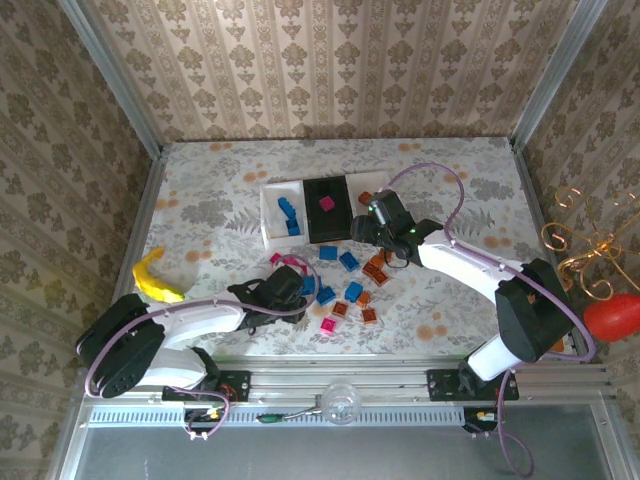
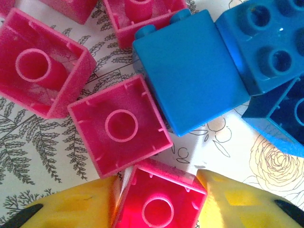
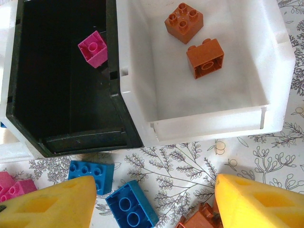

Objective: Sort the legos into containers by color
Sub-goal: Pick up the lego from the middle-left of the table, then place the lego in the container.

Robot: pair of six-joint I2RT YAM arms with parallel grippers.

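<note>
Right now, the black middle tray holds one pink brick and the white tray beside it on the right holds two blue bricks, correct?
Wrong colour. The two bricks in the white tray are orange-brown, not blue, as the right wrist view shows. The black tray does hold one pink brick.

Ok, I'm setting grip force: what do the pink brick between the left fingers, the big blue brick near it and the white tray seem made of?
Pink brick: hard moulded plastic, matte and faintly grainy, hollow underside with a tube. Blue brick: likely the same plastic, smoother, with a soft sheen. White tray: probably thin rigid plastic, satin, with moulded notches.
</note>
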